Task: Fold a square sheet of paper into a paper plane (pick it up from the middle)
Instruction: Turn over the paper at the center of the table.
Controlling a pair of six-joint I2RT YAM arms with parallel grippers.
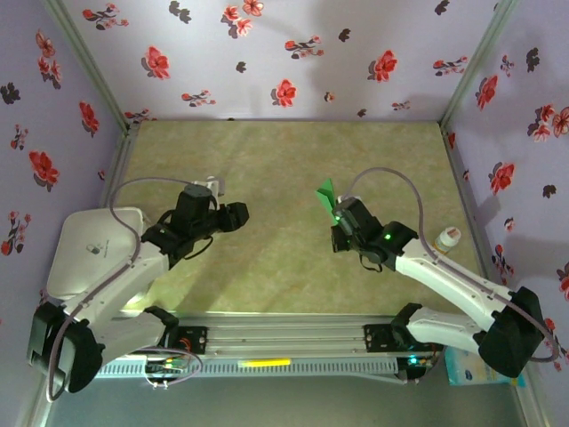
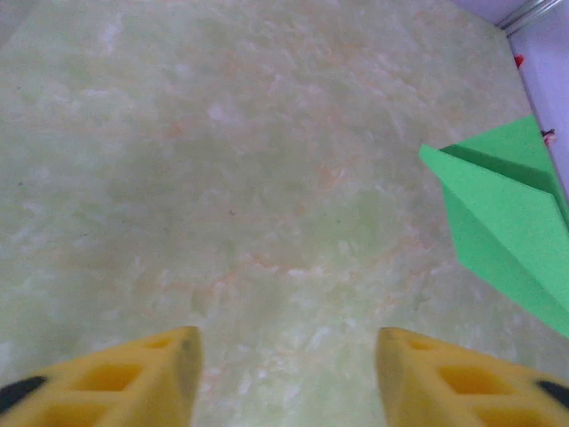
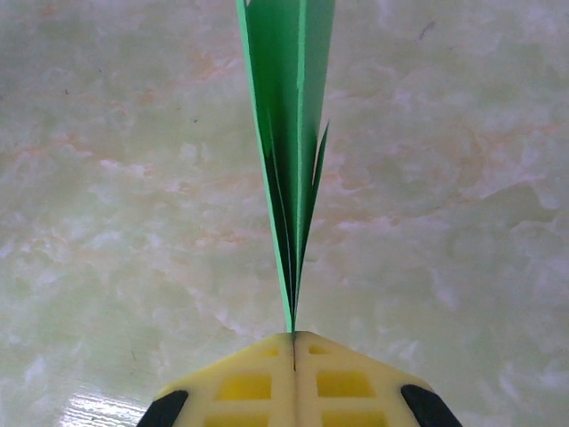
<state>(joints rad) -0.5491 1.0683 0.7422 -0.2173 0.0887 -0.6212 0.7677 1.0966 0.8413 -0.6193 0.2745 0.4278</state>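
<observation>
The bright-green paper plane (image 1: 327, 197) is a narrow folded dart held off the table at centre right. My right gripper (image 1: 337, 219) is shut on its narrow end. In the right wrist view the folded layers of the plane (image 3: 289, 133) fan out straight ahead from the closed yellow fingertips (image 3: 294, 336). My left gripper (image 1: 236, 216) hovers open over bare table at centre left with nothing between its fingers (image 2: 160, 374). From the left wrist view the plane (image 2: 507, 222) shows at the right edge, one corner toward the left, well apart from that gripper.
A small white bottle (image 1: 447, 237) stands near the right wall beside my right arm. A white box (image 1: 96, 245) lies at the left edge under my left arm. Floral walls close in the green marbled table (image 1: 284, 160) on three sides.
</observation>
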